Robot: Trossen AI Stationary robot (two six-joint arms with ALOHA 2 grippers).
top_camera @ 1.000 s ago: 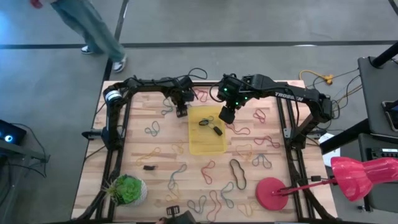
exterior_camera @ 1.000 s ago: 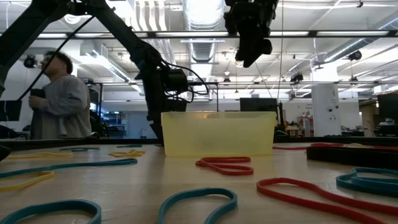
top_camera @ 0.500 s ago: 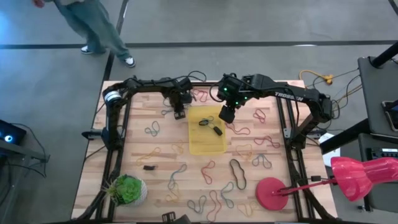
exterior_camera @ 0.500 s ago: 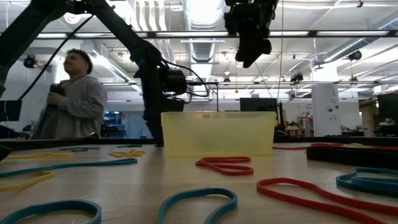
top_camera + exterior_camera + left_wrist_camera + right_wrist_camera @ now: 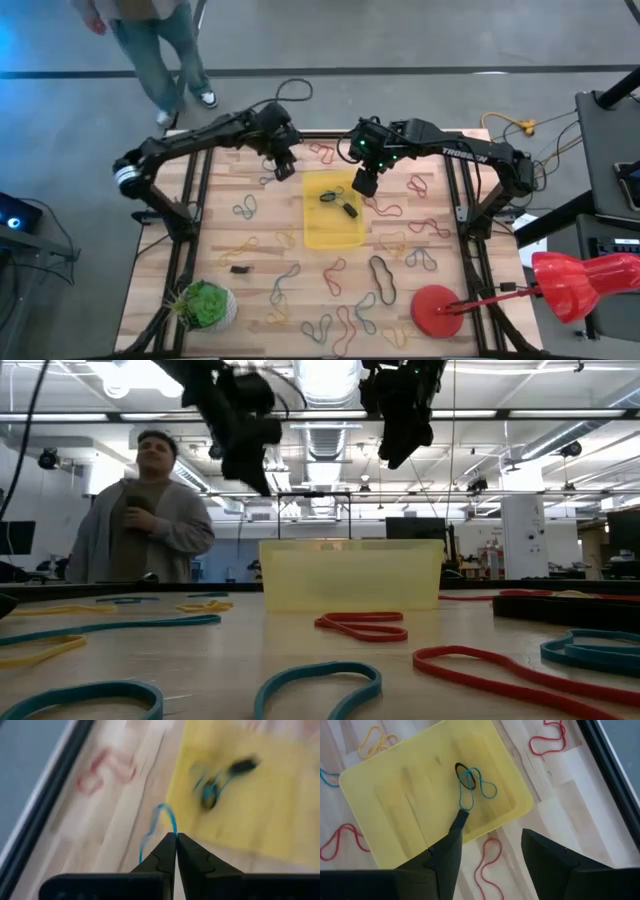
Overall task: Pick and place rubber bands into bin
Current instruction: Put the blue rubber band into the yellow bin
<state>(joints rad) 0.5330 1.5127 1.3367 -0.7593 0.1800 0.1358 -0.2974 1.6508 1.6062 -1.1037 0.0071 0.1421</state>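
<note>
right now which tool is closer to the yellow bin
Right. The right tool hangs over the bin, above its far right corner, fingers apart. The left tool is off its far left corner, raised, shut on a blue rubber band.

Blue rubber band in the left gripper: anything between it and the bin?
Nothing visible. The left gripper is shut on the blue rubber band, raised beside the bin at its far left corner; only bare table lies between. The right gripper hangs open over the bin's opposite side.
</note>
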